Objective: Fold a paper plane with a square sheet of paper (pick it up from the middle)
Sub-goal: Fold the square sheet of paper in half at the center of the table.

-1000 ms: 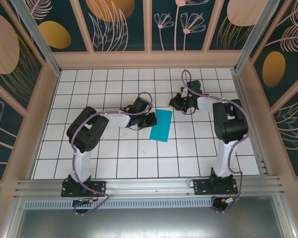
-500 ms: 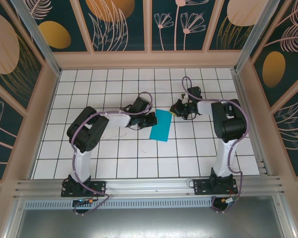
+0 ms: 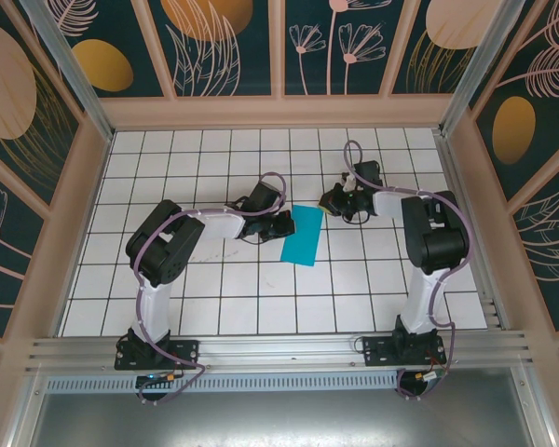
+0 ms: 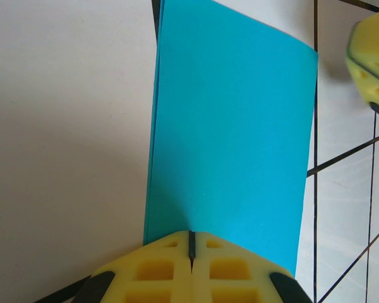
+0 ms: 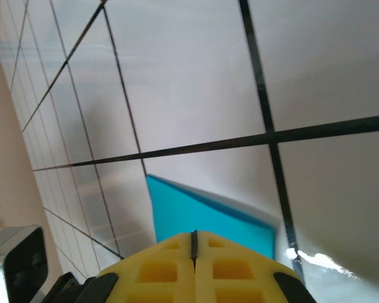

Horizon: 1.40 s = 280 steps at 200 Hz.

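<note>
The teal sheet of paper [image 3: 303,235] lies flat near the middle of the tabletop [image 3: 242,298], folded over into a narrow rectangle. From the left wrist, two layers show along one of its edges [image 4: 230,126]. The left fingers [image 4: 164,268] are pressed together at the sheet's left edge, and I can't tell whether they pinch it. The right fingers [image 5: 164,268] are also pressed together. They sit low over the sheet's far right corner [image 5: 196,214], the corner nearest the tabletop's far edge.

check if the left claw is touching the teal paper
Touching. The left wrist view shows the shut left claw pressed on the teal paper at its near edge, no gap.
</note>
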Available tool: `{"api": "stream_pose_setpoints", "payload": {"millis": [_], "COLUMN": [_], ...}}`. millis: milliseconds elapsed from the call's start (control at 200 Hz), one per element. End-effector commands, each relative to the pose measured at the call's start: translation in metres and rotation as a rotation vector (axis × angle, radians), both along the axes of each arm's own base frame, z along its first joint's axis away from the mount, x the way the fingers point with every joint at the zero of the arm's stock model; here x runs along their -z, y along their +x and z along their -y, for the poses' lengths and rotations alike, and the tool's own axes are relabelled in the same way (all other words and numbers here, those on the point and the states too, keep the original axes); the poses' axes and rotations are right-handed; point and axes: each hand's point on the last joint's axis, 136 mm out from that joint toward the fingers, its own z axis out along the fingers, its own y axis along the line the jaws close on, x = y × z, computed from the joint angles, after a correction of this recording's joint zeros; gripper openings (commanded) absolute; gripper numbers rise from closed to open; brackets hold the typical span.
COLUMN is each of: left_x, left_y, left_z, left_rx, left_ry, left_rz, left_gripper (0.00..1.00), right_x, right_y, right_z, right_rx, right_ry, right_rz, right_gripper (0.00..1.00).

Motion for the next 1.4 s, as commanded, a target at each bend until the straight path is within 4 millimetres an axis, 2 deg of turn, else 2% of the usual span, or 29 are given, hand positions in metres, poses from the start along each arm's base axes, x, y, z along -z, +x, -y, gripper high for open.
{"api": "stream_pose_setpoints", "payload": {"millis": [0,250,460,585,716,931,986,1131,1216,1306,1396], "left_x": [0.043,0.042,0.044,0.044,0.044,0.045,0.044,0.041,0.041,0.041,0.040], "left_y": [-0.019,-0.018,-0.019,-0.019,-0.020,-0.020,-0.020,-0.019,-0.019,-0.019,-0.019], "left_z": [-0.022,-0.024,-0.022,-0.023,-0.024,-0.024,-0.023,-0.024,-0.023,-0.024,-0.023], "left_rx": [-0.012,-0.020,-0.014,-0.016,-0.017,-0.017,-0.016,-0.019,-0.019,-0.021,-0.019], "left_ry": [0.131,0.134,0.129,0.133,0.132,0.132,0.128,0.128,0.127,0.127,0.124], "left_rz": [-0.086,-0.085,-0.090,-0.088,-0.087,-0.086,-0.086,-0.080,-0.082,-0.081,-0.082], "left_gripper": [0.00,0.00,0.00,0.00,0.00,0.00,0.00,0.00,0.00,0.00,0.00], "right_x": [-0.011,-0.003,0.000,0.003,0.020,0.045,0.040,0.005,-0.008,-0.012,-0.002], "right_y": [-0.009,-0.036,-0.058,-0.076,-0.091,-0.102,-0.103,-0.103,-0.110,-0.123,-0.134], "right_z": [-0.006,-0.016,-0.017,-0.025,-0.021,-0.010,-0.012,-0.020,-0.025,-0.036,-0.040], "right_rx": [-0.014,-0.045,-0.056,-0.089,-0.081,-0.065,-0.070,-0.101,-0.127,-0.173,-0.193], "right_ry": [0.041,0.044,0.038,0.050,0.007,-0.052,-0.045,-0.024,0.013,0.058,0.048], "right_rz": [0.019,0.009,0.004,-0.004,-0.041,-0.107,-0.097,-0.002,0.017,0.017,-0.007], "right_gripper": [0.00,0.00,0.00,0.00,0.00,0.00,0.00,0.00,0.00,0.00,0.00]}}
